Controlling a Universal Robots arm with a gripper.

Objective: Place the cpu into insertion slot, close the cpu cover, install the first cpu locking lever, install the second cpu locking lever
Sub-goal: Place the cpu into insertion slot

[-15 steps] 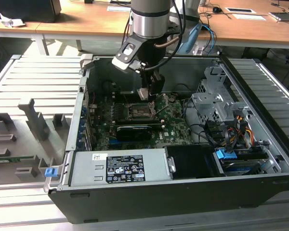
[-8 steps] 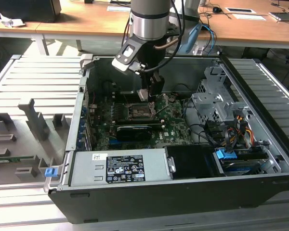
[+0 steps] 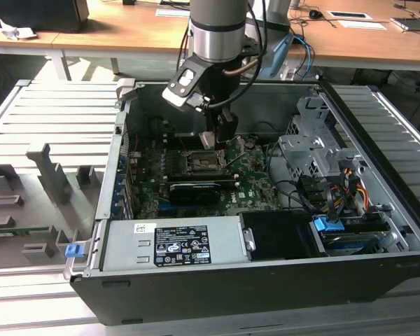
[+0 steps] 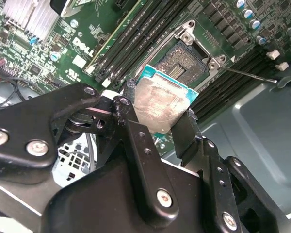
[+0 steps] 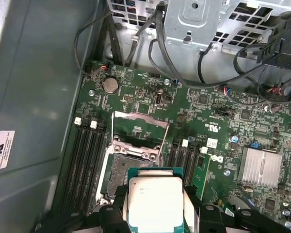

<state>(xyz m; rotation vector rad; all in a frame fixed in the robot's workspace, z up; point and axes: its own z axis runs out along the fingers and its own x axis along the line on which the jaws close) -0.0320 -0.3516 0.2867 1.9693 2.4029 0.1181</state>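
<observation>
One black tool [image 4: 159, 114] pinches the square, silvery cpu [image 5: 155, 201]

In the first wrist view the cpu [image 5: 155, 194] runs off the picture's edge and covers part of the insertion slot [image 5: 117, 171] beneath the end effector [image 5: 155, 208]. In the second wrist view its fingers [image 4: 136, 131] hide the cpu's gripped edges.

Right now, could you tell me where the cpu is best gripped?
By two opposite edges, as the gripper pinches the cpu now, probably coming from its metal-top side: it is a thin flat square, so its edges give parallel faces and the underside is left free.
</observation>
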